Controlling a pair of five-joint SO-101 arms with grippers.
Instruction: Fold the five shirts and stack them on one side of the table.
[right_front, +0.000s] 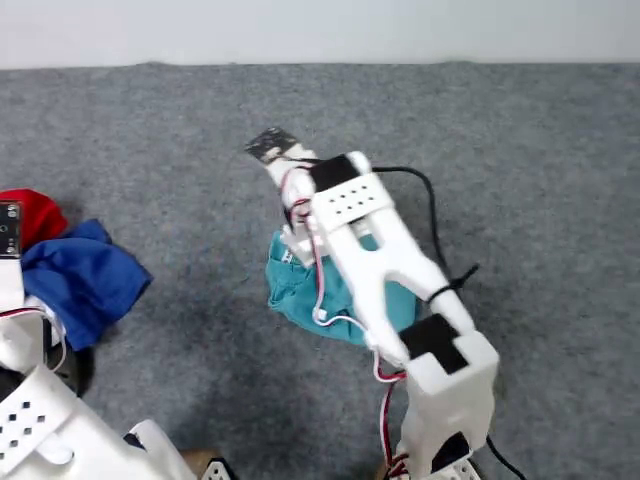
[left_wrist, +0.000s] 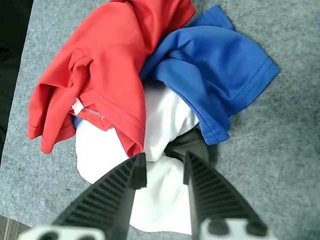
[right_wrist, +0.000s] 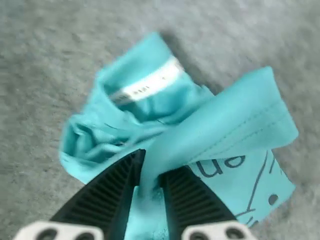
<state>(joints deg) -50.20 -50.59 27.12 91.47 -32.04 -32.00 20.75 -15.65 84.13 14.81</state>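
Note:
A crumpled teal shirt (right_front: 296, 291) (right_wrist: 150, 105) lies mid-table on the grey mat. My right gripper (right_wrist: 151, 176) (right_front: 296, 238) is over it, shut on a raised fold of the teal cloth. At the table's left edge is a loose pile: a red shirt (left_wrist: 100, 65) (right_front: 32, 213) on top, a blue shirt (left_wrist: 220, 70) (right_front: 85, 280) beside it, a white shirt (left_wrist: 165, 125) beneath, and a bit of black shirt (left_wrist: 187, 142) under the blue. My left gripper (left_wrist: 164, 169) hangs open well above the white shirt, holding nothing.
Grey felt mat (right_front: 520, 160) covers the table, with bare room at the back and right. The right arm's black cable (right_front: 432, 215) loops over the mat beside the teal shirt. The left arm's white body (right_front: 40, 425) sits at the front left corner.

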